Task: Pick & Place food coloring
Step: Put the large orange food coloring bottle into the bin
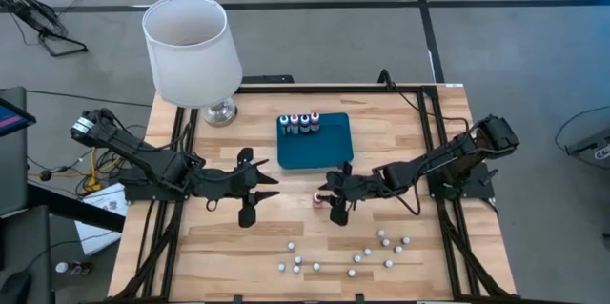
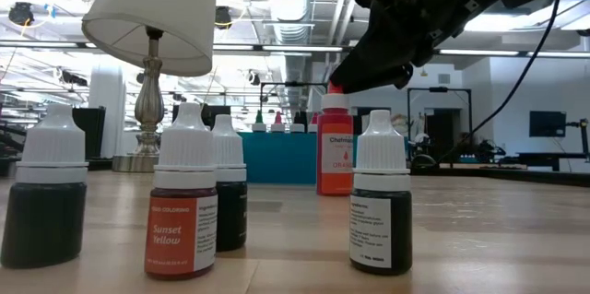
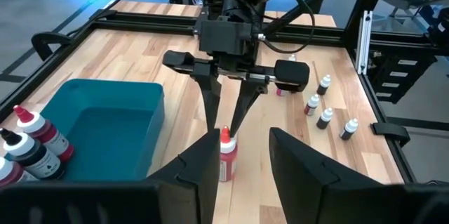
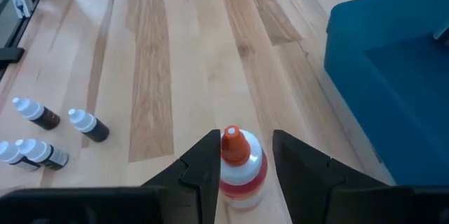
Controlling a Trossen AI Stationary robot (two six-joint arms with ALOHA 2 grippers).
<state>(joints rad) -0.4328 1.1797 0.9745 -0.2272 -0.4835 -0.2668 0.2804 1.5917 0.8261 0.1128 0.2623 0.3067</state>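
the red dropper bottle (image 4: 240, 166) stands upright on the table (image 4: 161, 76) just beside the teal tray (image 4: 393, 62), between the fingers of your right gripper (image 4: 242, 164), whose jaws stand apart around it, not visibly pressing. it looks light, small, smooth and easy to tip, so grip the body below the cap. the left gripper (image 1: 250, 190) waits nearby, parted and empty.

On the pale wooden tabletop (image 2: 479, 229), four small white-capped dropper bottles stand near the camera: a dark one at far left (image 2: 46, 197), an orange one labelled Sunset Yellow (image 2: 182, 206), a dark one just behind it (image 2: 228, 188), and a dark one to the right (image 2: 381, 204). Farther back stands an upright red-capped bottle with red-orange contents (image 2: 336, 147), directly beneath a dark robot gripper (image 2: 406, 27). A teal rectangular tray (image 2: 277, 156) stands behind that bottle, and a white-shaded lamp (image 2: 152, 31) stands at left.
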